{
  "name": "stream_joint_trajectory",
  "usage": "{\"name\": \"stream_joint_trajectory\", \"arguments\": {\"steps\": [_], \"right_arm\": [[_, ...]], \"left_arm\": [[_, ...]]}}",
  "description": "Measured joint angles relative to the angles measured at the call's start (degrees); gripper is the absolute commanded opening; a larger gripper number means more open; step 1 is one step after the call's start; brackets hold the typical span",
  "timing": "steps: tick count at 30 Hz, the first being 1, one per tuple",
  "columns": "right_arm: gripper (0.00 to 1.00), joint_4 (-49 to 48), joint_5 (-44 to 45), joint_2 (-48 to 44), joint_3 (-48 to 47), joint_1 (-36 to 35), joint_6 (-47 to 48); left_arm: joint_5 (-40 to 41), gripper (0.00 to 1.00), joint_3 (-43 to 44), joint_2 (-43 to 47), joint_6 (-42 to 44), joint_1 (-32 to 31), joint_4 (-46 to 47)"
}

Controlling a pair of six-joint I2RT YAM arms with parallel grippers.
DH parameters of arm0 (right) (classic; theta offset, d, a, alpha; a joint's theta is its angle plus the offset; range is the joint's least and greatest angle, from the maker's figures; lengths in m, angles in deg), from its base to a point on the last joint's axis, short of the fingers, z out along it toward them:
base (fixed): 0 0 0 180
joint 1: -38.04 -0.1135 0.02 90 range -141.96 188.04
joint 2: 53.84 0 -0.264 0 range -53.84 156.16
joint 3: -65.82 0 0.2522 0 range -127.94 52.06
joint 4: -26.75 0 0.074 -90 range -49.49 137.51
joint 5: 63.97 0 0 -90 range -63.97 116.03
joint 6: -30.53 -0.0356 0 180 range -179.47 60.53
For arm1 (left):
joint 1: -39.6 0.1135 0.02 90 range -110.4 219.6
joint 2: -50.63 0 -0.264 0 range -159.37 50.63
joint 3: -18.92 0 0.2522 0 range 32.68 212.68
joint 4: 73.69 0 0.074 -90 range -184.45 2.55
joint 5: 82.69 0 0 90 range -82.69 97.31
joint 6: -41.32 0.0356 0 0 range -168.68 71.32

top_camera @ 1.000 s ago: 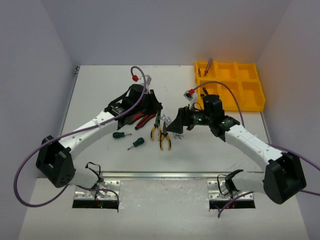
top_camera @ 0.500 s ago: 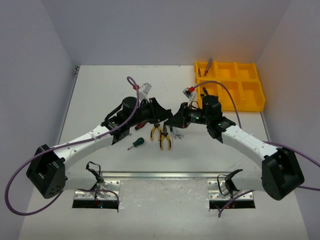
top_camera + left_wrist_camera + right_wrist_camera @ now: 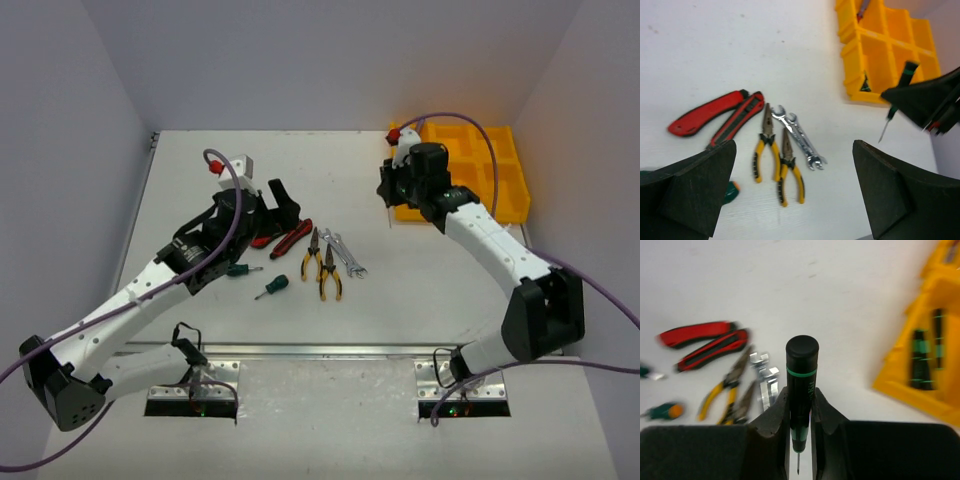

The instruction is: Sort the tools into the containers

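Observation:
My right gripper point(image 3: 800, 415) is shut on a black-green screwdriver point(image 3: 801, 385), held tip down in the air. In the top view this gripper point(image 3: 388, 195) hangs at the near left corner of the yellow tray point(image 3: 500, 190). Two black-green screwdrivers point(image 3: 920, 360) lie in the tray's near compartment. My left gripper point(image 3: 287, 205) is open and empty, above the red cutters point(image 3: 285, 238). On the table lie two yellow-black pliers point(image 3: 764, 145), silver wrenches point(image 3: 797, 137) and two green screwdrivers point(image 3: 270, 287).
The tools lie together at the table's middle, between the two arms. The tray point(image 3: 885, 45) stands at the back right against the right wall. White walls close in the table at the left, back and right.
The left gripper has opened and drawn back to the left. The right gripper has shut on the black-green screwdriver and swung it away from the tools to the tray's corner.

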Motion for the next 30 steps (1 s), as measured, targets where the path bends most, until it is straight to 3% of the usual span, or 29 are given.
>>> {"name": "stream_joint_trajectory", "arguments": {"steps": [6,12,17,18,20,27,30], "right_arm": [[0.00,4.5,12.0,16.8,-15.3,11.2,16.2],[0.01,8.3,16.4,33.7,-27.7,14.7,29.2],[0.19,10.5,16.4,41.1,-34.3,14.6,34.7],[0.25,10.6,16.3,41.7,-34.9,14.5,35.2],[0.48,10.7,16.2,42.3,-35.3,14.4,35.9],[0.70,11.0,15.4,41.1,-34.9,14.4,35.4],[0.72,12.2,15.3,38.0,-34.8,14.4,33.1]], "left_arm": [[2.1,1.00,0.0,3.5,7.7,0.0,-11.2],[-1.5,1.00,-3.0,8.4,13.1,0.0,-16.0],[-2.6,1.00,-7.0,11.7,14.8,0.0,-15.5],[-2.9,1.00,-7.6,11.8,15.0,0.0,-15.6],[-3.4,1.00,-8.5,11.9,15.4,0.0,-15.7],[-3.5,1.00,-8.9,12.5,15.6,-0.1,-15.3],[-3.4,1.00,-8.9,12.5,15.6,-0.1,-15.4]]}}
